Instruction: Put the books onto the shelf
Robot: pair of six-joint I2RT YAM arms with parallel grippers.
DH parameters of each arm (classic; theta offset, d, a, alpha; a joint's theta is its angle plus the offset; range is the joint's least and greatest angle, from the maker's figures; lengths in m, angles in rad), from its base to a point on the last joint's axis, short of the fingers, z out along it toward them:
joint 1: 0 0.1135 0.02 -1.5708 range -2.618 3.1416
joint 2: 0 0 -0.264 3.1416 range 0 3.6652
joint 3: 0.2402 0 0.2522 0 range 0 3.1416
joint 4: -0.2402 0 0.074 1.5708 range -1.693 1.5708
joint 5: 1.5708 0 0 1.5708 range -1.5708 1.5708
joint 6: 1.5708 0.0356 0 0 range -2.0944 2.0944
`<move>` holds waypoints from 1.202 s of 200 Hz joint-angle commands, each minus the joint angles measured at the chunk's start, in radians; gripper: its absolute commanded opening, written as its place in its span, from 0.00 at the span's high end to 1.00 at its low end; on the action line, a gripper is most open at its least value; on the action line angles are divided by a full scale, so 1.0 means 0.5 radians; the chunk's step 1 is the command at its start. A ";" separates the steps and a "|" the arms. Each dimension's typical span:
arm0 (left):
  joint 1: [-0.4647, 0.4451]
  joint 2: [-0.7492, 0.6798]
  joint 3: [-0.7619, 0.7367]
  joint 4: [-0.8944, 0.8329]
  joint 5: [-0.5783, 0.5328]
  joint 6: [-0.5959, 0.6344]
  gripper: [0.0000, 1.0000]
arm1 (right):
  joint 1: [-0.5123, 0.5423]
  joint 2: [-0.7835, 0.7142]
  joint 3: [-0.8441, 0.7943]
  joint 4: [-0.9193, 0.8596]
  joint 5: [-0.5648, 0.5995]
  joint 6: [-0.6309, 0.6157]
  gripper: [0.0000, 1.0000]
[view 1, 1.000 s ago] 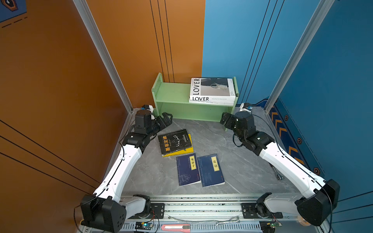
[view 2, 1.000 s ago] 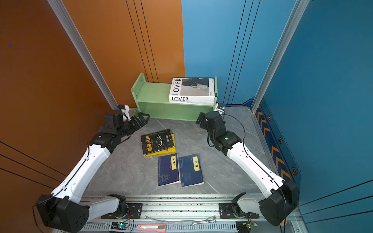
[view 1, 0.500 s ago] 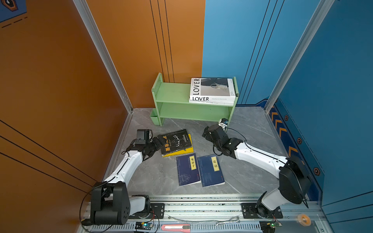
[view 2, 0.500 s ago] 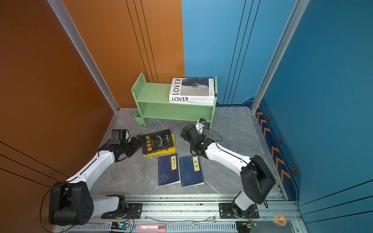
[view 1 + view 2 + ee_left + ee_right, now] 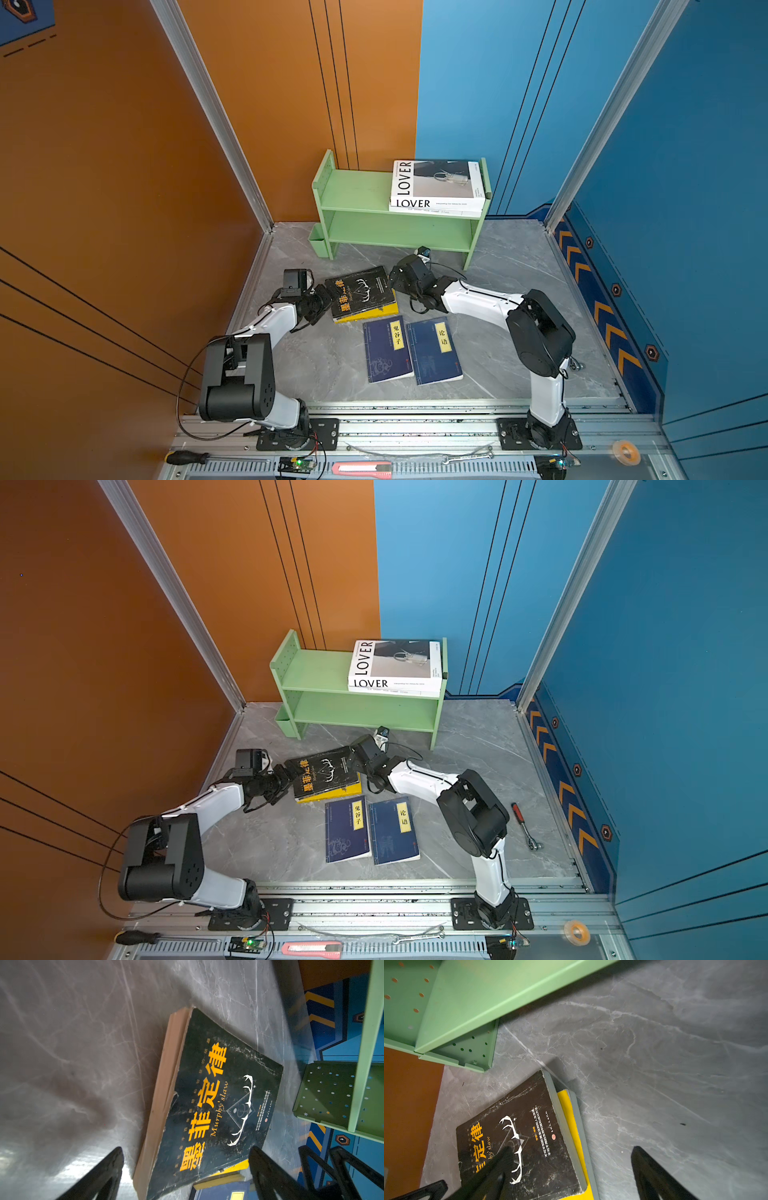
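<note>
- The pale green shelf (image 5: 357,195) is standing at the back of the worktop (image 5: 519,266).
- The LOVER book (image 5: 436,183) is lying on its top tier, seemingly over another white book (image 5: 436,212).
- The black book (image 5: 361,291) is resting on a yellow book (image 5: 370,315), beside two navy books (image 5: 386,353).
- The left fingers (image 5: 110,1167) are standing wide apart, straddling the black book's end.
- The right fingers (image 5: 645,1167) are gaping, empty, over its opposite edge.

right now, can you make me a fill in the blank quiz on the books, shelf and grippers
1. The LOVER book lies on the ____ tier of the shelf.
2. The black book lies stacked on another book whose cover is ____.
3. ____ navy books lie side by side on the table.
4. The left gripper and right gripper flank the black book, both with jaws ____.
Missing words: top; yellow; two; open.
</note>
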 commanded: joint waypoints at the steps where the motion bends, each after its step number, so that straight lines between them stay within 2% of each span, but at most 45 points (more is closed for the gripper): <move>1: 0.018 0.054 0.019 0.062 0.092 0.008 0.05 | 0.010 0.069 0.082 -0.059 -0.110 -0.014 0.09; 80: 0.028 0.208 0.100 0.060 0.178 0.033 0.09 | 0.026 0.230 0.247 -0.155 -0.196 -0.035 0.12; 115: 0.037 0.011 0.166 -0.111 0.085 0.198 0.09 | 0.034 0.096 0.292 -0.258 -0.072 -0.173 0.11; 139: 0.041 -0.193 0.281 -0.347 0.006 0.413 0.08 | 0.029 -0.039 0.269 -0.295 0.012 -0.248 0.10; 156: 0.030 -0.349 0.355 -0.394 0.063 0.569 0.08 | 0.020 -0.154 0.263 -0.323 0.089 -0.293 0.09; 194: -0.166 -0.525 0.683 -0.356 0.153 0.827 0.06 | -0.032 -0.438 0.254 -0.358 0.268 -0.389 0.08; 240: -0.432 -0.293 1.045 -0.027 0.197 0.944 0.06 | -0.118 -0.742 0.211 -0.370 0.395 -0.395 0.06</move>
